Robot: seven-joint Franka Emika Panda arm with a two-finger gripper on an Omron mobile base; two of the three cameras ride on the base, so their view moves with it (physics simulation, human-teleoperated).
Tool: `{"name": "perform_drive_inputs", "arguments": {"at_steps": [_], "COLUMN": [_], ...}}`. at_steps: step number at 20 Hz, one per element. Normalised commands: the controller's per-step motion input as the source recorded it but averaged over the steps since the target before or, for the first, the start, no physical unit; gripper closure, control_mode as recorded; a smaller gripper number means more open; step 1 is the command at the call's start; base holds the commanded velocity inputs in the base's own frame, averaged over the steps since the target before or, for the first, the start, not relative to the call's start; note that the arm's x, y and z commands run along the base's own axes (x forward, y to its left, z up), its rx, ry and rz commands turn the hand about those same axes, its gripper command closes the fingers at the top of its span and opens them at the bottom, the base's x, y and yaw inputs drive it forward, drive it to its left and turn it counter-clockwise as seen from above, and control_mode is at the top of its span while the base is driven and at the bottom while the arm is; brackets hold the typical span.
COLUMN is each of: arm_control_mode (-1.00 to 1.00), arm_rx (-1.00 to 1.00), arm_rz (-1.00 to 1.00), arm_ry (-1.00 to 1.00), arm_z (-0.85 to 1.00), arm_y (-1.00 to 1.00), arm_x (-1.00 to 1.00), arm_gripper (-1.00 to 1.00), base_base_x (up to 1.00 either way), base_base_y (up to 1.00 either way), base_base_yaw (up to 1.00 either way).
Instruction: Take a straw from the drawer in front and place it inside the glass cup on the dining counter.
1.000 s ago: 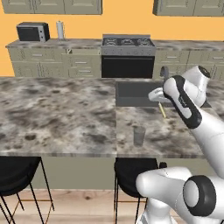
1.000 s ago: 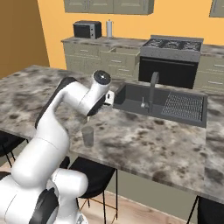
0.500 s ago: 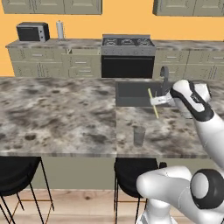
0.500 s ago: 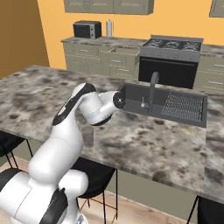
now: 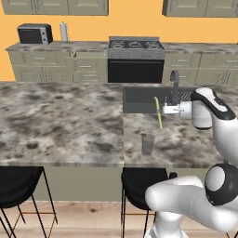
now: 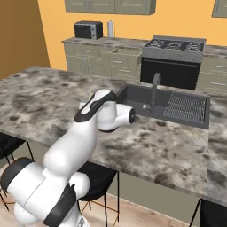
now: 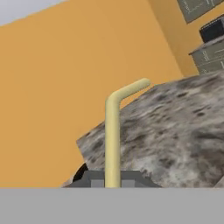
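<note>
Straw clamped in the closed tool, tilted above the glass cup on the dining counter

Black stove, microwave, sink with faucet, black stools

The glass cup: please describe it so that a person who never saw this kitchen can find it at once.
Start at the dining counter, the long island with the speckled stone top and a dark sink set in it. Nearer the front edge than the sink stands the glass cup, small, clear and upright. It is the one loose item on the stone, just below the yellow straw in the gripper.
</note>
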Motion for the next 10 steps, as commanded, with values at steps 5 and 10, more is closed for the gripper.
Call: {"name": "perform_drive_inputs", "arguments": {"at_steps": [5, 10], "arm_control_mode": [-1.0, -1.0], "arm_rx": [0.23, 0.14], "arm_rz": [0.26, 0.25], "arm_ry": [0.01, -0.1], "arm_z": [-0.08, 0.0], "arm_y": [0.05, 0.01], "arm_x": [0.0, 0.0], "arm_gripper": [1.0, 1.0], "base_base_x": [0.0, 0.0], "base_base_y": [0.0, 0.0], "base_base_yaw": [0.0, 0.0]}}
